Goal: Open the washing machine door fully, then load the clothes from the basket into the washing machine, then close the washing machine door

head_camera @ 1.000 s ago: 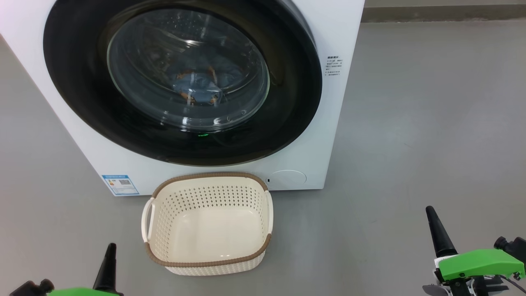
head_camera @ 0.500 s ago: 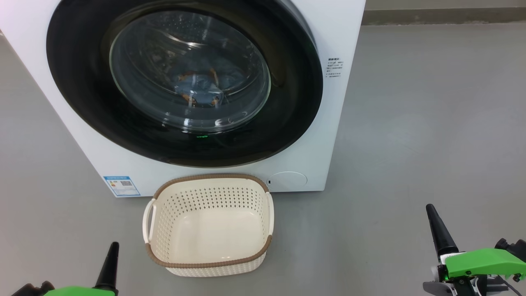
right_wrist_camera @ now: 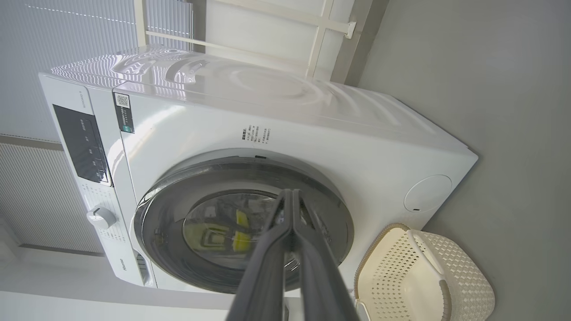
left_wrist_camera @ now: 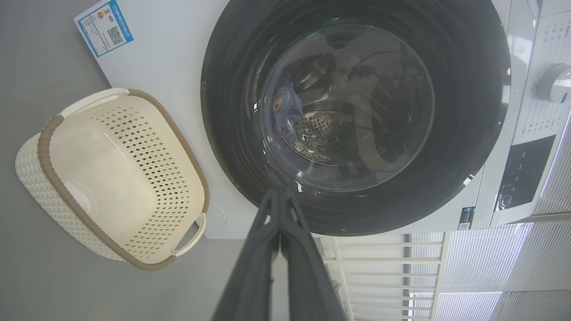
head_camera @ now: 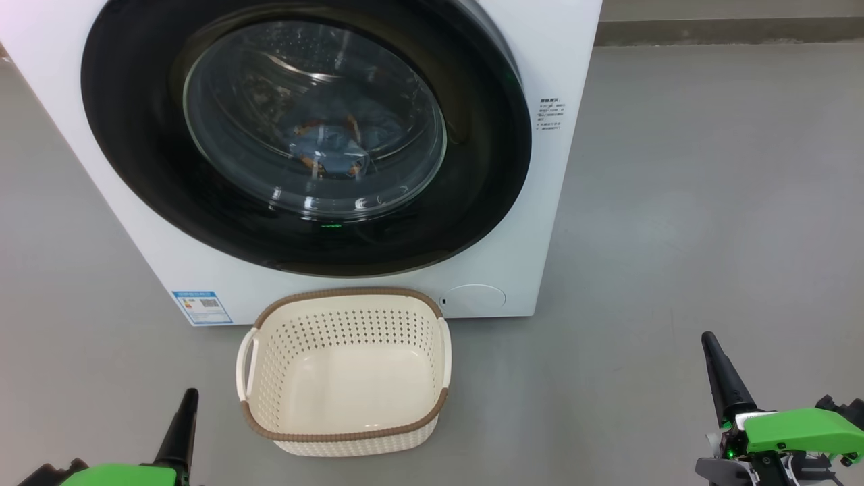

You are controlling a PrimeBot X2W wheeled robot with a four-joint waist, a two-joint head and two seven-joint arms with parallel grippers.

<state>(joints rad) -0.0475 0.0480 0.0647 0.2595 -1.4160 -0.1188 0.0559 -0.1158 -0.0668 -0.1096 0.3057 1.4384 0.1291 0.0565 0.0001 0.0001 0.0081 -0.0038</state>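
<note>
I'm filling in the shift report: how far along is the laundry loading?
Done, by the look of it: the basket is empty, the clothes lie in the drum behind the glass, and the washing machine door looks shut against the washing machine. In hand: nothing; the left gripper and the right gripper are held up in front of the washing machine, both shut and empty. Left: nothing that I can see.

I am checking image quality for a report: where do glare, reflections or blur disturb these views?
Head view: white glints on the washing machine door glass, the clothes behind look dim. Left wrist view: the near fingers are soft, the basket looks stretched. Right wrist view: yellow-green reflection in the door glass.
</note>
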